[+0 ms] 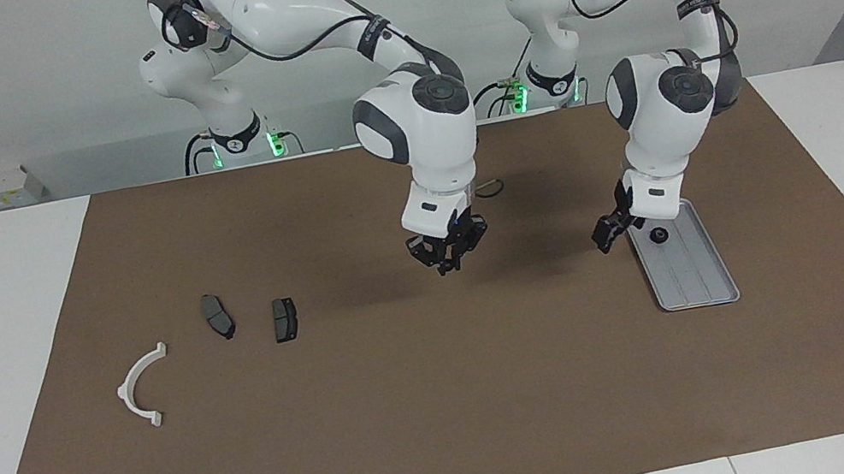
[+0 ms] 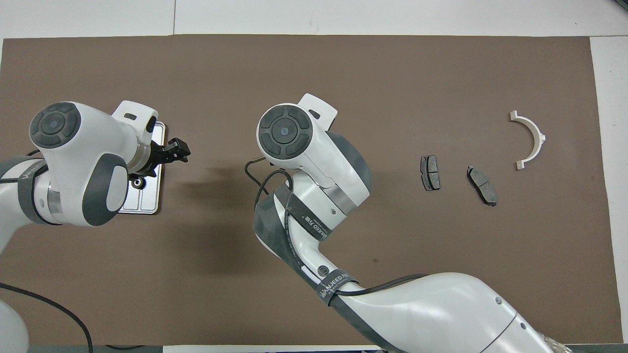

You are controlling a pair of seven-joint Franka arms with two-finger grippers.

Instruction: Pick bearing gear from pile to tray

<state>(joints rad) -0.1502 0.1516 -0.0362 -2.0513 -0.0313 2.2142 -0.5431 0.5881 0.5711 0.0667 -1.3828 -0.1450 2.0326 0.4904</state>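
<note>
One small black bearing gear lies in the tray near the left arm's tabletop end. Left gripper hovers beside the tray's rim, its opening unclear. Right gripper, fingertips slightly apart, hangs mid-tabletop.
</note>
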